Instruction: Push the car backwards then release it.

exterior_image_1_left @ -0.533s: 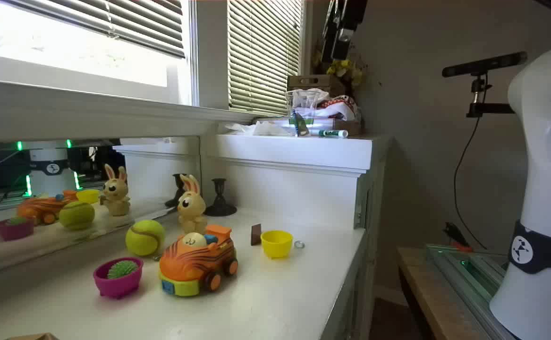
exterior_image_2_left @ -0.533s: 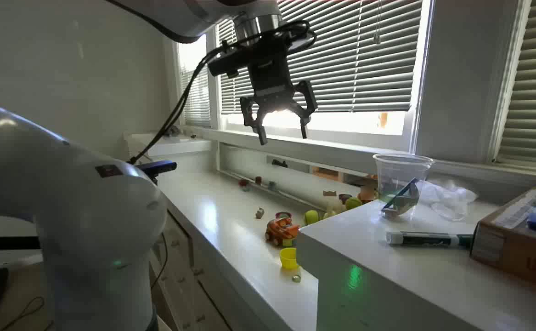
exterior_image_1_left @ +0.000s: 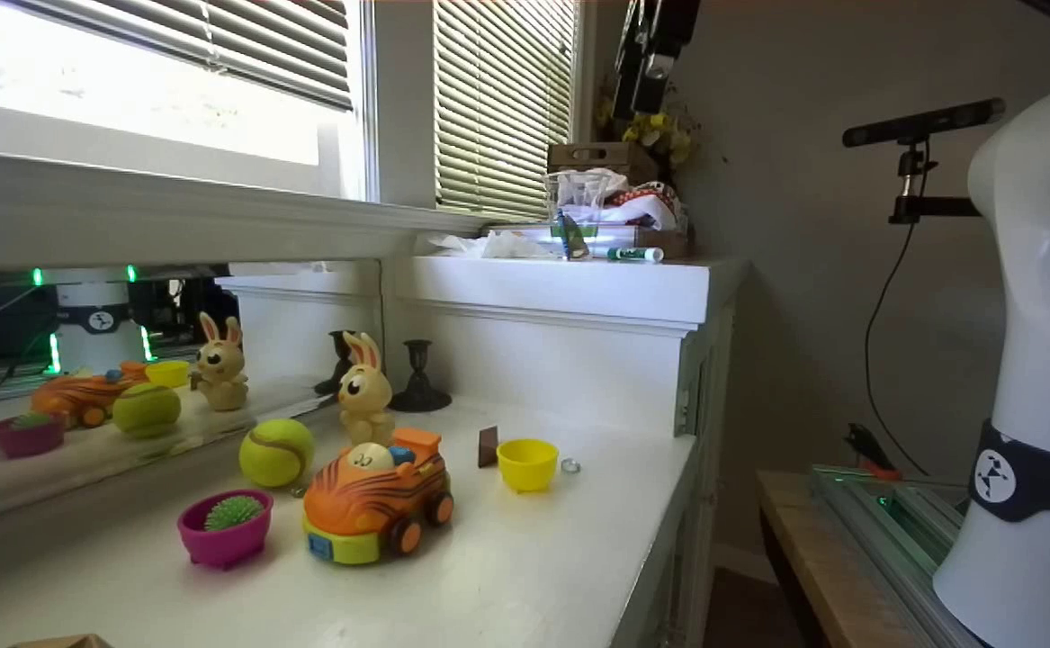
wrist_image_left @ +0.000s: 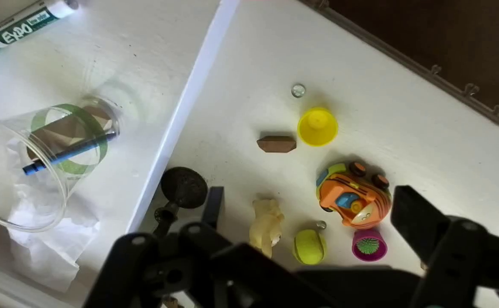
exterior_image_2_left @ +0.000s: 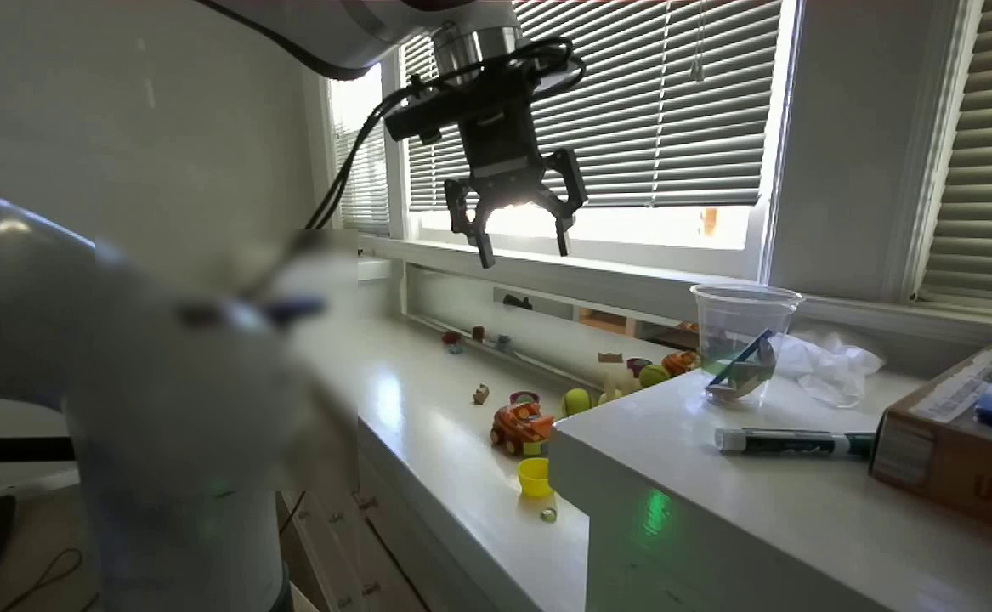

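Note:
The orange toy car (exterior_image_1_left: 381,499) stands on its wheels on the white counter, and also shows in an exterior view (exterior_image_2_left: 519,427) and in the wrist view (wrist_image_left: 354,196). It has dark wheels, a lime bumper and a whitish face on its front. My gripper (exterior_image_2_left: 524,259) is open and empty, high above the counter. In the wrist view, my gripper's fingers (wrist_image_left: 309,194) are wide apart, with the car in view near the right finger, well below it. In an exterior view, only part of the gripper (exterior_image_1_left: 646,90) shows at the top edge.
A pink bowl (exterior_image_1_left: 223,540) with a green ball, a tennis ball (exterior_image_1_left: 276,453) and a bunny figure (exterior_image_1_left: 365,400) stand close to the car. A yellow cup (exterior_image_1_left: 527,465) and brown block (exterior_image_1_left: 488,447) lie farther along. A raised ledge (exterior_image_2_left: 674,459) holds a clear plastic cup (exterior_image_2_left: 738,327) and marker (exterior_image_2_left: 793,442).

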Controlling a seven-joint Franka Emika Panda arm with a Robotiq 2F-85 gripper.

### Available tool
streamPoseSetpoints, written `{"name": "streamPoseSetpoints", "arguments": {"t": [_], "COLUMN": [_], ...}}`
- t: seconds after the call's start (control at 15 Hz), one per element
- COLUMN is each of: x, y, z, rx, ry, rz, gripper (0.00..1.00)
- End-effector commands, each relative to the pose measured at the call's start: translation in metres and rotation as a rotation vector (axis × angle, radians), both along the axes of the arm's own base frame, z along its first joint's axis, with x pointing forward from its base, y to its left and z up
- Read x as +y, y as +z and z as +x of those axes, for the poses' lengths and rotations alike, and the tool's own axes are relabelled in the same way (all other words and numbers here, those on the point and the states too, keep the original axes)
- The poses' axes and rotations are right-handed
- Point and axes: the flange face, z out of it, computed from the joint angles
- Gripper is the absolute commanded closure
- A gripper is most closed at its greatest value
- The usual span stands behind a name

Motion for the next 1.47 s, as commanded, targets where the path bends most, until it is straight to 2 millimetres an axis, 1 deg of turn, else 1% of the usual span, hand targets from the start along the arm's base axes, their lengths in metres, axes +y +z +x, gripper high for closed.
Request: {"name": "streamPoseSetpoints", "arguments": {"t": [0.0, 0.13, 0.33, 0.6, 0.8, 1.0, 1.2, 1.4], "x": [0.006, 0.016, 0.031, 0.051, 0.071, 0.090, 0.104, 0.114], "y": [-0.007, -0.016, -0.035, -0.064, -0.088, -0.116, -0.146, -0.170], "z": [0.010, 0.023, 0.043, 0.074, 0.098, 0.119, 0.136, 0.150], "rx": [0.046, 0.078, 0.138, 0.211, 0.265, 0.312, 0.307, 0.266], "ry": [0.075, 0.171, 0.297, 0.498, 0.656, 0.819, 0.969, 1.006], "rz": [0.049, 0.100, 0.154, 0.173, 0.159, 0.102, 0.017, -0.023], "gripper": [0.00, 0.00, 0.00, 0.00, 0.00, 0.00, 0.00, 0.00]}}
